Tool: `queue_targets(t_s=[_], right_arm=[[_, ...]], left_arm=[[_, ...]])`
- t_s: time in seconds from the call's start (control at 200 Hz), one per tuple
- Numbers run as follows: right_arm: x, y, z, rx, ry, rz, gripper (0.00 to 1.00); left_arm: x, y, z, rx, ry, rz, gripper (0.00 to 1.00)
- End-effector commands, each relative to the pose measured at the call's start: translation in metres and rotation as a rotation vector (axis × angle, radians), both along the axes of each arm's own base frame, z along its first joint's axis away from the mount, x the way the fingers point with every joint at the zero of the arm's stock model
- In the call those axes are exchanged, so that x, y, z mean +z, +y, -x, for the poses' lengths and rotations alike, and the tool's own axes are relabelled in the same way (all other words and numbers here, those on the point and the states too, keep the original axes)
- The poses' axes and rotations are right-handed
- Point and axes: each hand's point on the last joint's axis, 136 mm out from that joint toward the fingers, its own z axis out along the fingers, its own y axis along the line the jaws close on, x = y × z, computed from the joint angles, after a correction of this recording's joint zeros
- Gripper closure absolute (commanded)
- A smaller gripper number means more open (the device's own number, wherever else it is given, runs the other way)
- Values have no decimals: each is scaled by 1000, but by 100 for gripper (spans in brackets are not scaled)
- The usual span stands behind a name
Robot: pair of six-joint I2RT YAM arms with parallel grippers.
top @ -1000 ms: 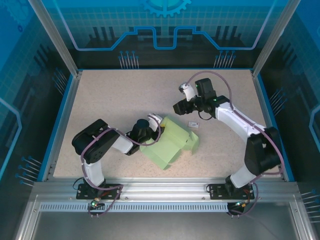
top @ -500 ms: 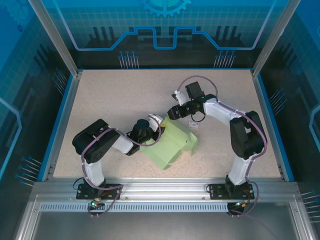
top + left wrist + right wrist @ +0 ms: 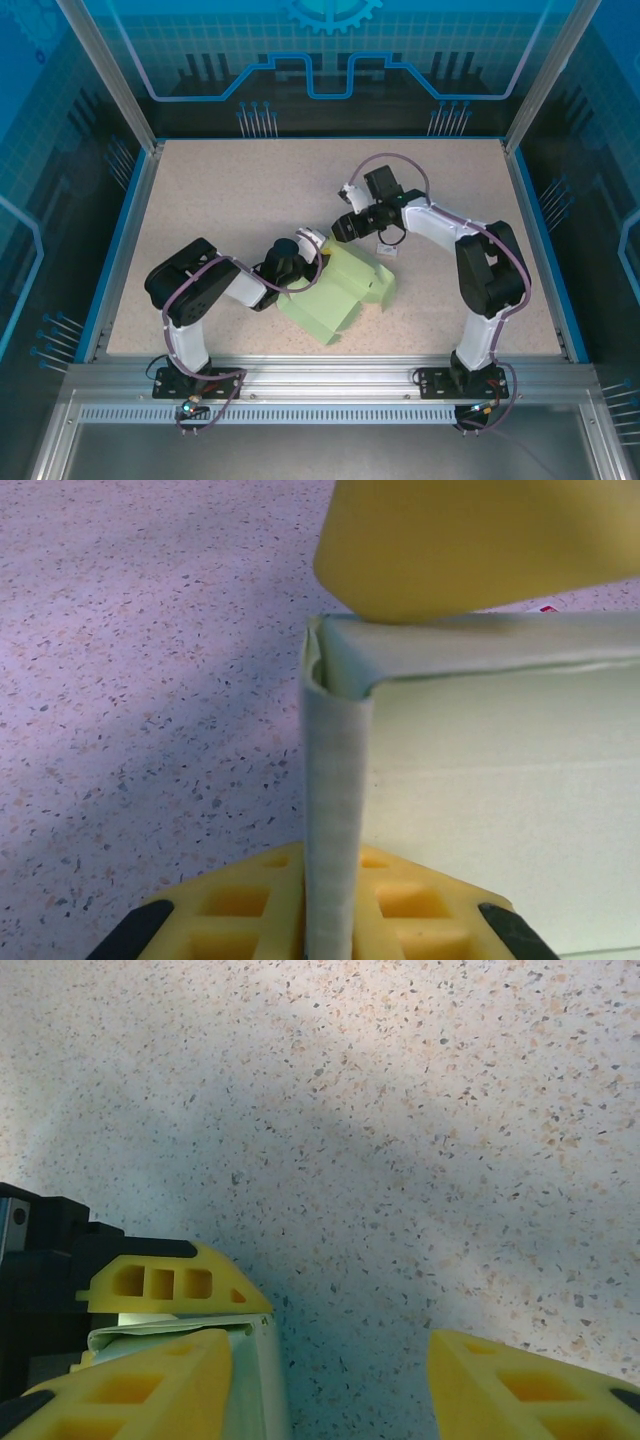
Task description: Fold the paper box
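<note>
The right gripper is barely moving over the table, having closed most of its gap to the paper box within the last second. Its jaws are gaping wide, holding nothing, likely readying to press a flap. The pale green box is lying mid-table, just beside and below it. The left gripper is pinching a raised wall at the box's far left corner.

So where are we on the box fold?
Partly done: the paper box has creased walls raised but lies open, not closed. In hand: left end effector clamps a folded edge; right end effector hovers open at the far corner. Remaining: tuck flaps and close.
</note>
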Motion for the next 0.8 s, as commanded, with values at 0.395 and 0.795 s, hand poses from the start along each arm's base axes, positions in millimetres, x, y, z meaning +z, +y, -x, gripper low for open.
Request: queue_targets(t_s=[0.395,0.795], right_arm=[[48,-24,4,-62,-115,52,43],[97,-72,54,-281,-129,227,39]], left_arm=[[3,8,-1,53,-5,-14,90],[28,51,-14,355,76,-3,92]])
